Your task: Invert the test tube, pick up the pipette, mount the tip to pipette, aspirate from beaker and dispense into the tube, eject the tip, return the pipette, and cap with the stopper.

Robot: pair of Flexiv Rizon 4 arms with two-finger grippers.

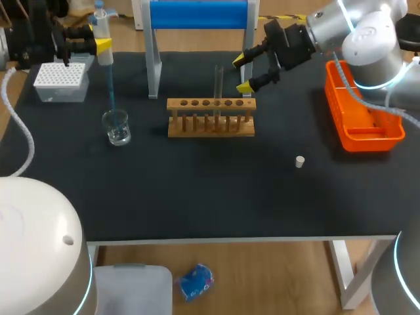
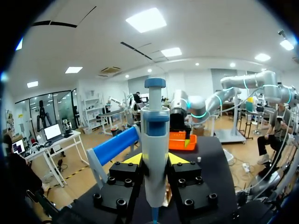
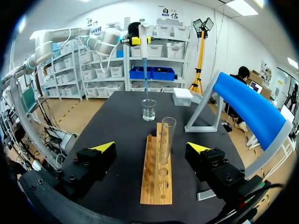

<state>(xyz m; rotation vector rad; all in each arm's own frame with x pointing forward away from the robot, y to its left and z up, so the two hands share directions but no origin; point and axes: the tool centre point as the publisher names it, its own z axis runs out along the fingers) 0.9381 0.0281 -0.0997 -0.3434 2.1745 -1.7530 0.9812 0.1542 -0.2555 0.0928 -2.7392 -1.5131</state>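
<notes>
- Head view: left gripper clenched on pipette, held upright far left of wooden rack.
- Long blue tip on the pipette points down, its end at the mouth of beaker, which stands left of the rack; I cannot tell if it reaches the liquid.
- Test tube stands upright in a hole of the rack.
- Right gripper released, fingers spread, just behind the rack's right end, near the tube but not touching it.
- Stopper lies on the table, in front and right of the rack, well apart.
- Tip box far left of the rack; orange basket far right of it.
- Left wrist view: both my fingers press the pipette body from two sides, a yellow tip showing on each side.
- Right wrist view: my fingers wide apart, holding nothing; the rack runs lengthwise under the gap between them, and the tube stands in the rack just ahead, touching neither finger.
- Beaker sits beyond the rack's far end, with the blue tip above it.
</notes>
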